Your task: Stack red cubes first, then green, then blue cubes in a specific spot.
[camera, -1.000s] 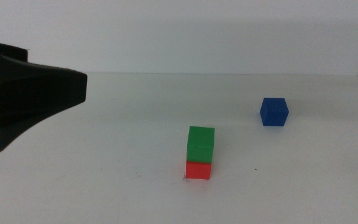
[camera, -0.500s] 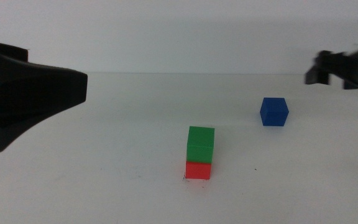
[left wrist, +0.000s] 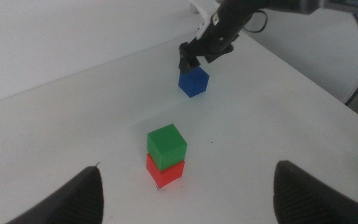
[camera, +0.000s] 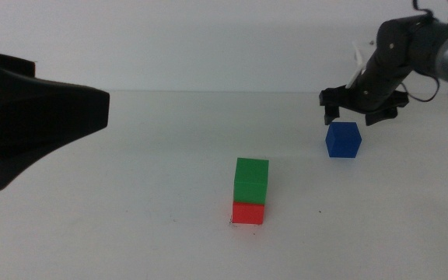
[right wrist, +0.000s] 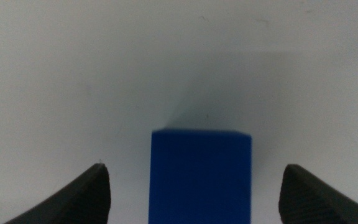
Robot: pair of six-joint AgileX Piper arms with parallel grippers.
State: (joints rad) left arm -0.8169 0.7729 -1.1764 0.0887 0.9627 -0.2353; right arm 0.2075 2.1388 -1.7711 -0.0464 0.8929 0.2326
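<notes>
The green cube (camera: 251,180) sits on top of the red cube (camera: 248,212) near the table's middle front, also seen as green cube (left wrist: 166,145) on red cube (left wrist: 166,172). The blue cube (camera: 343,139) stands alone on the table at the right. My right gripper (camera: 356,111) hangs open just above it, jaws spread wider than the cube; in the right wrist view the blue cube (right wrist: 201,176) lies between the two jaws, untouched. The blue cube (left wrist: 193,81) shows under that gripper (left wrist: 199,57) in the left wrist view too. My left gripper (left wrist: 185,193) waits open, back at the left.
The left arm's dark body (camera: 29,117) fills the left side of the middle view. A tiny black tick (camera: 320,211) marks the white tabletop right of the stack. The table's right edge (left wrist: 328,93) runs well to the right of the blue cube.
The right arm has come in from the right and dropped until its open gripper hangs over the blue cube. The stack, the blue cube and the left arm have not moved.
</notes>
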